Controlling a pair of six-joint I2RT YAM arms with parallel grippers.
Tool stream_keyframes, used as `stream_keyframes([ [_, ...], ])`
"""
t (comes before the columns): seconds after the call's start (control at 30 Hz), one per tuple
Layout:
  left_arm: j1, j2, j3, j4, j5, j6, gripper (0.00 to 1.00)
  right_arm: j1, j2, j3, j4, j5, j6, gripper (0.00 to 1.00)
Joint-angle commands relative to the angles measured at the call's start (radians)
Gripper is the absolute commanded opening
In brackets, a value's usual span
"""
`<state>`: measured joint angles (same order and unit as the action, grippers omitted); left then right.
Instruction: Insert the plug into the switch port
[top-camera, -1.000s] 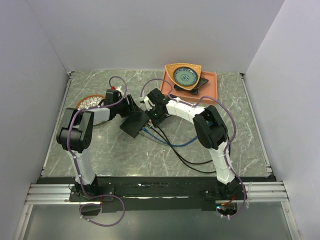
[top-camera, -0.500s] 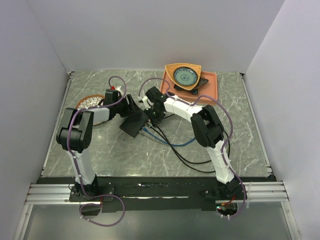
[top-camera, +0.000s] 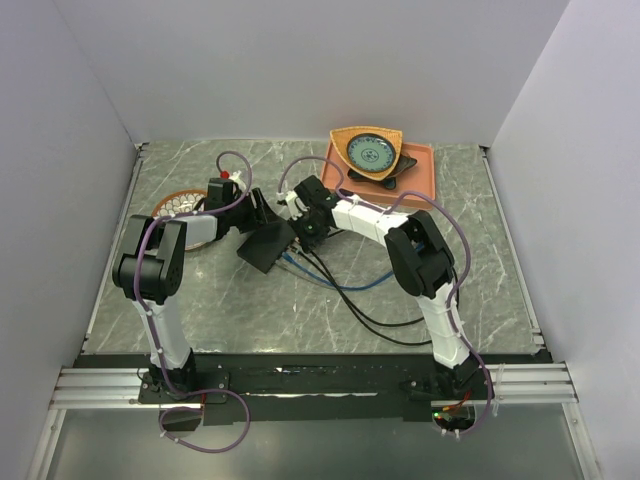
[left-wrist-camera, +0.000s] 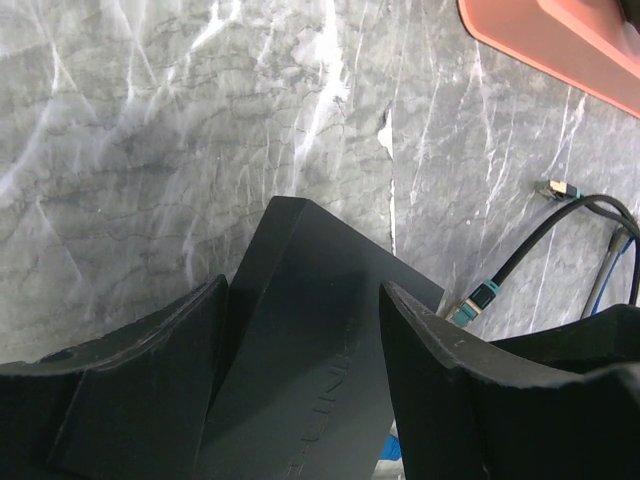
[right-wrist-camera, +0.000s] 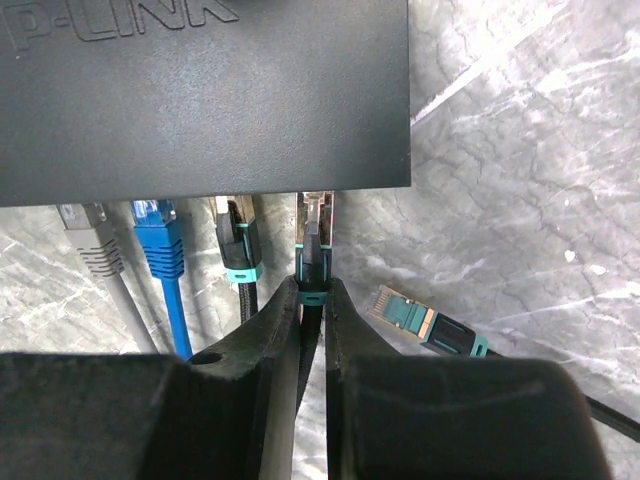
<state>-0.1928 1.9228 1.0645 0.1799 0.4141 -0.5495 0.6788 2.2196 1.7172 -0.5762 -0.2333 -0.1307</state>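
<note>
The plug (right-wrist-camera: 316, 240) was right up at the switch port (right-wrist-camera: 316, 194), its clear nose meeting the thin edge of the black switch (right-wrist-camera: 200, 100). How deep it had gone, I couldn't tell. The right gripper (right-wrist-camera: 312, 300) had its jaws pinched tight on the plug at the teal collar, with the cable running back between the fingers. Three neighbours sat side by side along that same edge, to the left: a black plug (right-wrist-camera: 238, 245) with a teal collar, a blue plug (right-wrist-camera: 155, 225) and a grey plug (right-wrist-camera: 85, 230). Off to the right a loose plug (right-wrist-camera: 410, 317) lay flat on the marble worktop (right-wrist-camera: 520, 150), apart from the switch. At the switch's other end, the left gripper (left-wrist-camera: 300, 300) had its jaws spread wide and clamped on the box's sides. From above, both grippers met at the switch mid-worktop, and the orange tray (top-camera: 420, 172) was well back on the right.
</note>
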Motion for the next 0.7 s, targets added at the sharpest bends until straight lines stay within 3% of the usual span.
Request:
stream_keyframes([
  [0.0,-0.019,0.002,0.003,0.069,0.149,0.010,0.66,0.018,0.015,-0.053,0.211,-0.074,-0.059,0.00],
  [0.4,-0.020,0.019,-0.001,0.107,0.255,0.020,0.65,0.022,0.043,-0.018,0.197,-0.055,-0.087,0.00],
  [0.67,-0.020,0.042,0.020,0.069,0.292,0.046,0.62,0.025,0.022,-0.051,0.260,0.063,-0.001,0.00],
])
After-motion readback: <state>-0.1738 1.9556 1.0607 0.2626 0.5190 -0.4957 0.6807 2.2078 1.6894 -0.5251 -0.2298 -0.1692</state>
